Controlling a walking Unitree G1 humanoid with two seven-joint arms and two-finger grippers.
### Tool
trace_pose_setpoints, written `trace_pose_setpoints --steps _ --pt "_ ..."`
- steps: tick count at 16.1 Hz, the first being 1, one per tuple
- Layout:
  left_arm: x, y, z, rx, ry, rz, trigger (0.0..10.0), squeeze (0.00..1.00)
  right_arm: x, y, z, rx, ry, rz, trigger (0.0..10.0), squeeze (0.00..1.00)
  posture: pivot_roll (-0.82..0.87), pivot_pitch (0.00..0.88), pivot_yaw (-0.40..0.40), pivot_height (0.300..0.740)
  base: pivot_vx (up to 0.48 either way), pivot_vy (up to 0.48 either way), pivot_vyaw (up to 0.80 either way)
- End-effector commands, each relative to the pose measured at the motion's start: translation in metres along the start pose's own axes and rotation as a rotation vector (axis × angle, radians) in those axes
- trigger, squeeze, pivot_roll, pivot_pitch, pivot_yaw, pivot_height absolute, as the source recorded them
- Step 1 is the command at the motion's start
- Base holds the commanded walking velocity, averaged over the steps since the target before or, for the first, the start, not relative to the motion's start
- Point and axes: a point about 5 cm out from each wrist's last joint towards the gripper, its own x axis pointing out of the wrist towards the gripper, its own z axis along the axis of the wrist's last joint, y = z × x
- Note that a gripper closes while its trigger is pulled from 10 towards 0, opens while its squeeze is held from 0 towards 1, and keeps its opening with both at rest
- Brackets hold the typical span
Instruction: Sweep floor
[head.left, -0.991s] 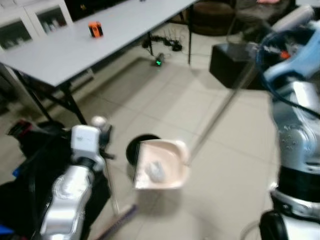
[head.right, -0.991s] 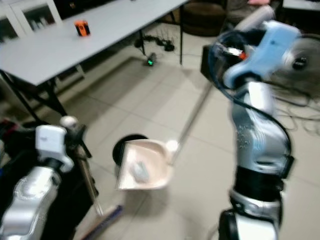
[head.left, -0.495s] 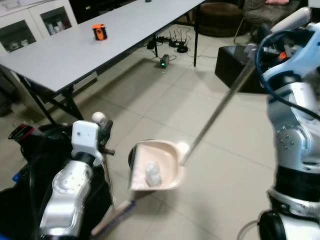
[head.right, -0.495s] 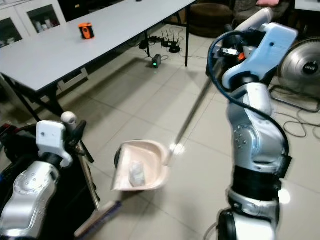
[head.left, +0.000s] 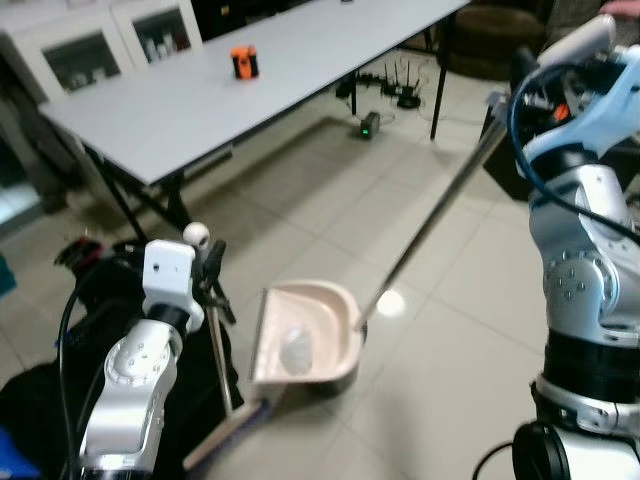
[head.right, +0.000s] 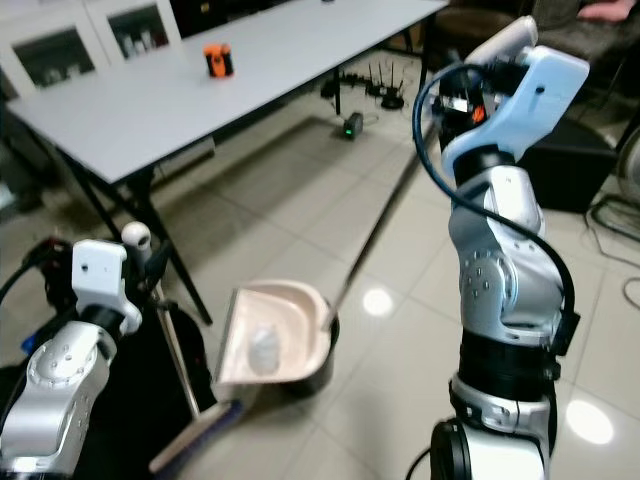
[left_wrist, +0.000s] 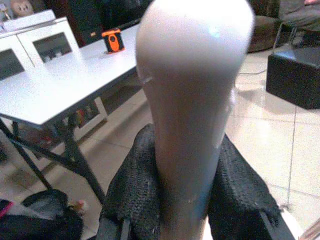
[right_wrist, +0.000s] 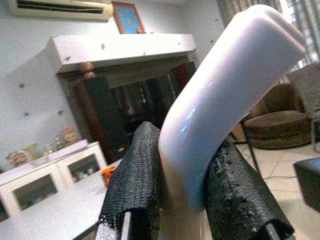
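Tiled floor (head.left: 330, 215); dustpan (head.left: 305, 335) handle diag. up-right.

One beige dustpan (head.left: 305, 343) sits at the frame's centre, holding one pale crumpled wad (head.left: 296, 349). One broom (head.left: 218, 360) stands at lower left. One grey table (head.left: 250, 95) spans the upper left, carrying one orange object (head.left: 243, 61). Two silver robot arms appear, one per side. Two glass-fronted cabinet doors (head.left: 112, 52) show at top left.
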Motion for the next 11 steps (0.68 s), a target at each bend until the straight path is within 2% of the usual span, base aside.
trace_pose_setpoints --steps 1,8,11 --pt "0.0036 0.0024 0.0095 -0.018 -0.037 0.003 10.0 0.00 0.0017 0.0000 0.0128 0.006 -0.073 -0.011 10.0 0.00 0.03 0.000 0.100 0.740 0.000 0.000 0.00" --pt "0.0063 0.0007 0.0056 -0.017 -0.010 -0.004 10.0 0.00 0.0044 -0.0040 0.0108 -0.012 -0.080 -0.029 10.0 0.00 0.03 0.000 0.096 0.740 0.000 0.000 0.00" --pt "0.0086 0.0007 0.0044 -0.019 -0.005 -0.004 10.0 0.00 0.0092 -0.0033 0.0081 -0.053 -0.095 -0.029 10.0 0.00 0.03 0.000 0.096 0.740 0.000 0.000 0.00"
